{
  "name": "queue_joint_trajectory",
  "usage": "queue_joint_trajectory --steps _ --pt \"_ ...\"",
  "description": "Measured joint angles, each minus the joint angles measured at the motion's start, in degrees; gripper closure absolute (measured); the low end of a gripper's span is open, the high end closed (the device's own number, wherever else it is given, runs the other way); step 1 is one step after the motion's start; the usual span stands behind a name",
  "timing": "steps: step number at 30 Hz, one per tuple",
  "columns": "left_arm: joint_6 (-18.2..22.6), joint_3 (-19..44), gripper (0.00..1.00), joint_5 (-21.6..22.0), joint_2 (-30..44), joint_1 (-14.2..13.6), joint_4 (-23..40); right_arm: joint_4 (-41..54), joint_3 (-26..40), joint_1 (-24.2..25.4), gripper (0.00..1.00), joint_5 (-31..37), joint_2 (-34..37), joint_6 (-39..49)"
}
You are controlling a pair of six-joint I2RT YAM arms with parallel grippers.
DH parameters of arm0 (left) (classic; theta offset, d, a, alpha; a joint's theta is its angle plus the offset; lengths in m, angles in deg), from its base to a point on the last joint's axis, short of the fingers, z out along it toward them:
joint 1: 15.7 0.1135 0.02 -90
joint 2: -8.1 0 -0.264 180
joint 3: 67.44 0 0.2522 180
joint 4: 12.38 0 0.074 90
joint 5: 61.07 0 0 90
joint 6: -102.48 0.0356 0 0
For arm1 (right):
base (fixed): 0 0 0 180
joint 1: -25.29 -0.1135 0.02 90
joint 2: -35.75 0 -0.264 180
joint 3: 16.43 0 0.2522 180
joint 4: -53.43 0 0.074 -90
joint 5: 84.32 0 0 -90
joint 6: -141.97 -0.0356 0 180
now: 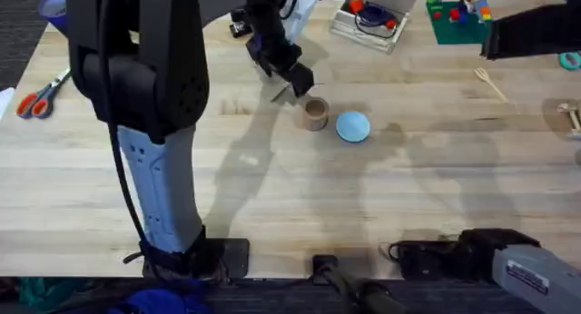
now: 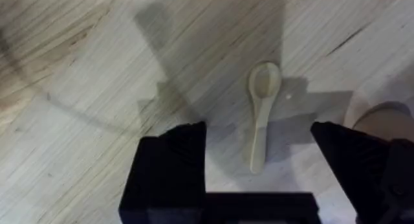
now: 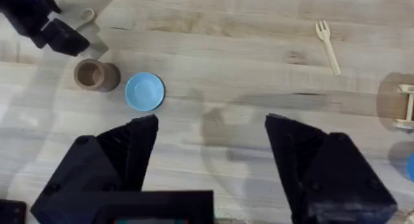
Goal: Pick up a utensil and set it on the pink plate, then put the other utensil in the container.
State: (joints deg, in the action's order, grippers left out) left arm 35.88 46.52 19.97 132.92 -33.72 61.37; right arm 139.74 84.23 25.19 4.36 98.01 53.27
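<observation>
The small wooden spoon [image 2: 262, 114] lies flat on the table, bowl away from my left gripper [image 2: 259, 172]. The gripper hovers open just above it, one black finger on each side of the handle and not touching it. In the overhead view this gripper [image 1: 295, 83] is just behind and left of the tan cup [image 1: 315, 112]. The wooden fork [image 1: 490, 83] lies alone at the far right. My right gripper [image 3: 210, 159] hangs open and high over the table, holding nothing, with the cup [image 3: 96, 75] and fork [image 3: 328, 37] far below it. The pink plate is out of view.
A light-blue round dish [image 1: 353, 126] sits right of the cup. A clear plastic box [image 1: 368, 19] and toy bricks [image 1: 458, 10] stand at the back. Orange-handled scissors [image 1: 41, 94] lie at the left. A small wooden piece [image 3: 404, 107] rests at the right edge.
</observation>
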Motion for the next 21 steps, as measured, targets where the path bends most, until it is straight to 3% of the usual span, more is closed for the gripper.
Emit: queue_joint_trajectory --steps 5,8,9,14,21 --pt "0.0 0.2 0.003 0.0 0.1 0.0 0.2 0.0 0.0 0.0 0.006 0.0 0.0 0.0" --pt "0.0 0.2 0.079 1.0 0.1 0.0 0.2 0.0 0.0 0.0 0.006 0.0 0.0 0.0" --pt "-0.3 0.2 0.163 1.4 0.1 0.0 0.4 0.0 0.0 0.0 0.006 0.0 0.0 0.0" --pt "-0.1 0.5 0.91 4.1 0.6 0.2 1.4 0.0 0.0 0.0 0.006 0.0 0.0 0.0" --pt "-0.2 0.7 0.953 4.8 0.5 0.0 2.1 0.0 0.0 0.0 0.005 0.0 0.0 0.0"
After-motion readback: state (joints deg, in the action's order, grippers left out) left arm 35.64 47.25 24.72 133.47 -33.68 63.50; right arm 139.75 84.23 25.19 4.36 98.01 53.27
